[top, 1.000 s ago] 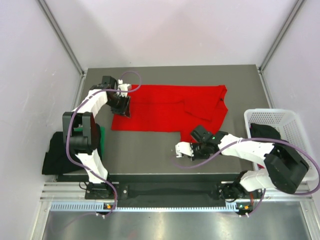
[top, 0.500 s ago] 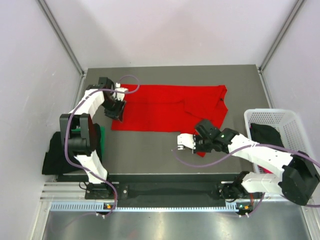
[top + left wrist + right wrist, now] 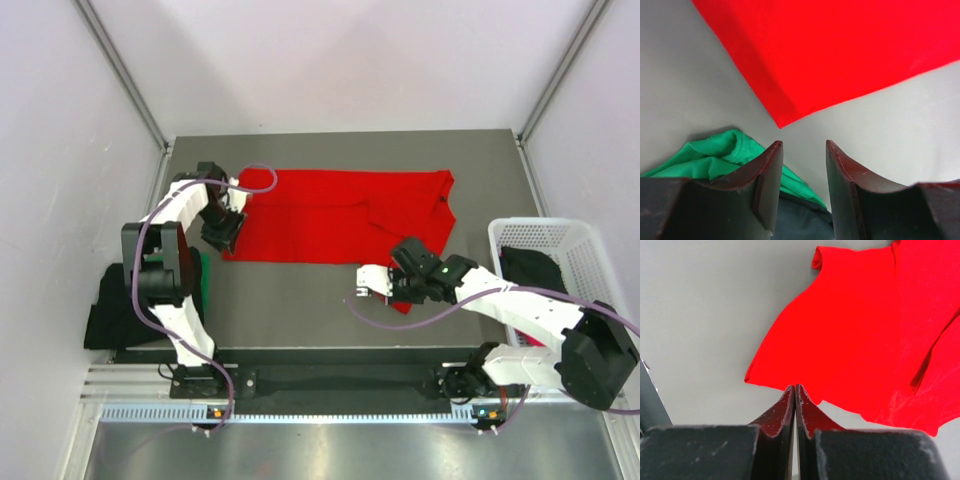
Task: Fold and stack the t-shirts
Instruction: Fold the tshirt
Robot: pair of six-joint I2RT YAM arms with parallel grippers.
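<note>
Top external: red t-shirt point(image 3: 325, 228) lies spread, partly folded.

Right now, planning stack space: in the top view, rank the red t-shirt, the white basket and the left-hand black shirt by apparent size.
1. red t-shirt, clearly largest
2. white basket, partly hidden by the right arm
3. black shirt, partly hidden by the left arm

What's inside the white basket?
Black cloth lies in the basket. The right arm covers the basket's near part, so anything there or under the cloth is hidden.
</note>
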